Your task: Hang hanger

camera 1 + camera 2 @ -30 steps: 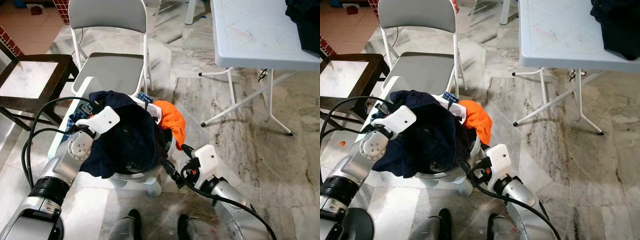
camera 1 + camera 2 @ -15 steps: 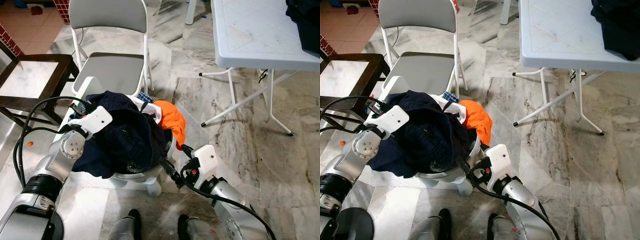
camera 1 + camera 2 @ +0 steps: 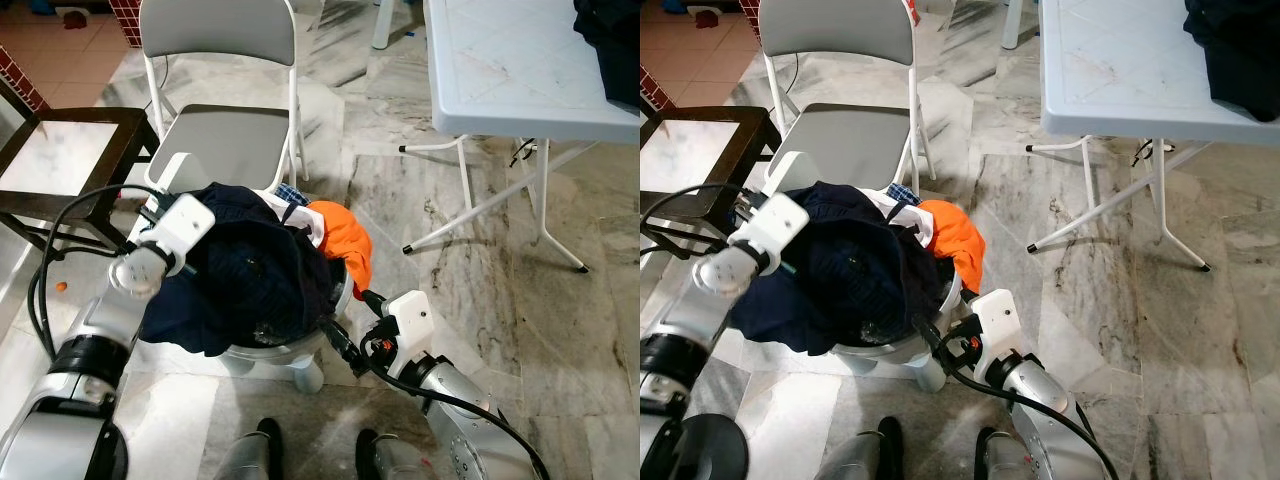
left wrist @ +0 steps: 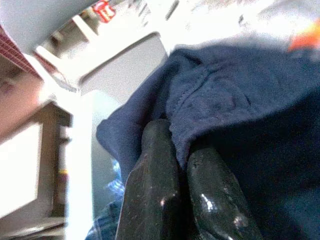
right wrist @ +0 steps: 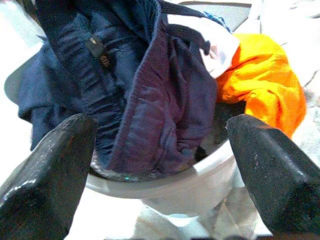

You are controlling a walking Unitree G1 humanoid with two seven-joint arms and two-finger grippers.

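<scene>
dark side table [image 3: 60,165]: far left, just beside the basket; left arm's cable loops near it, watch for snag.
left gripper [image 4: 187,165]: fingers pinched together on a fold of the navy garment [image 3: 245,275], at the left side of the pile. No gap between the pads in the wrist view.
navy garment: draped over most of the basket, hanging over its left and front rim. Lift it straight up and clear, not sideways, or it drags the rest out with it.
laundry basket [image 3: 300,350]: white, on a white plastic chair in front of the grey folding chair [image 3: 225,100]. Light and top-heavy by the look of it; a sideways tug could tip it.
hanger: can't make one out in any view. Judgement: buried under the clothes or elsewhere, so the step in hand is clearing the garment to find it.
orange garment [image 3: 342,240]: spilling over the right rim, loose, likely to slide off if the pile shifts.
right gripper [image 3: 345,345]: fingers spread wide, holding nothing, low at the basket's front-right rim. Good spot to brace the rim while the left lifts.
white folding table [image 3: 500,70]: well apart on the right, dark cloth at its far corner.
</scene>
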